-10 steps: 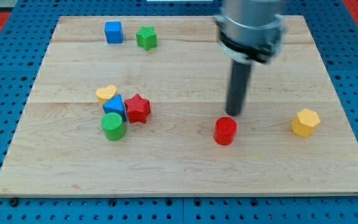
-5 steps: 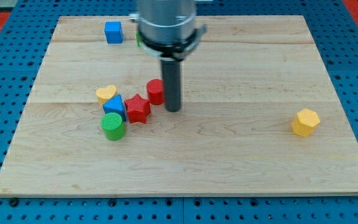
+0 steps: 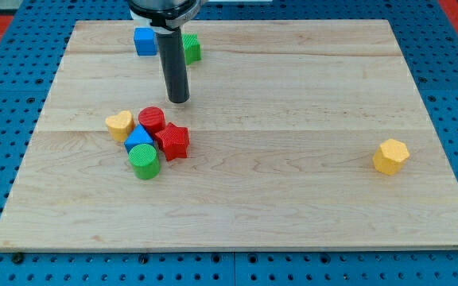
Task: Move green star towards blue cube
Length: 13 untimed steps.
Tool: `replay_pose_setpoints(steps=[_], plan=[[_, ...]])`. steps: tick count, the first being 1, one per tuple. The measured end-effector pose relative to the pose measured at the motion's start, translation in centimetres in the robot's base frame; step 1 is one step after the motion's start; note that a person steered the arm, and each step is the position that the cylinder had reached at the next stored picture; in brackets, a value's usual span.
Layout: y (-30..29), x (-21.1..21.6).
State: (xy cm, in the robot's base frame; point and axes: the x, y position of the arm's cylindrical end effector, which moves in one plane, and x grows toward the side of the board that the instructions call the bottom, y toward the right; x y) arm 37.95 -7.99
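Observation:
The green star [image 3: 191, 49] lies near the view's top, partly hidden behind my rod. The blue cube [image 3: 145, 41] sits just to its left, a small gap apart. My tip [image 3: 179, 100] rests on the board below the green star, a little above the cluster of blocks. It touches no block.
A cluster lies left of centre: a yellow heart [image 3: 119, 124], a red cylinder [image 3: 152, 119], a red star [image 3: 172, 141], a blue block [image 3: 139, 139] and a green cylinder [image 3: 144, 161]. A yellow hexagon [image 3: 390, 156] sits at the view's right.
My tip moved left and up across the board. The red cylinder was pushed left into the cluster, and the yellow heart shifted left.

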Motion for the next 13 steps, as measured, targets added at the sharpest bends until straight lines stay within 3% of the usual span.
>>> replay_pose_setpoints(steps=[1, 2, 3, 4, 5, 6, 7, 8, 9, 10, 13], plan=[[1.6, -0.9], [8.6, -4.7], [8.2, -12.3], [0.2, -15.7], [-3.1, -10.1], [0.9, -7.4], [-1.7, -13.3], [0.5, -16.4], [6.4, -12.7], [6.5, -6.9], [-2.8, -11.8]])
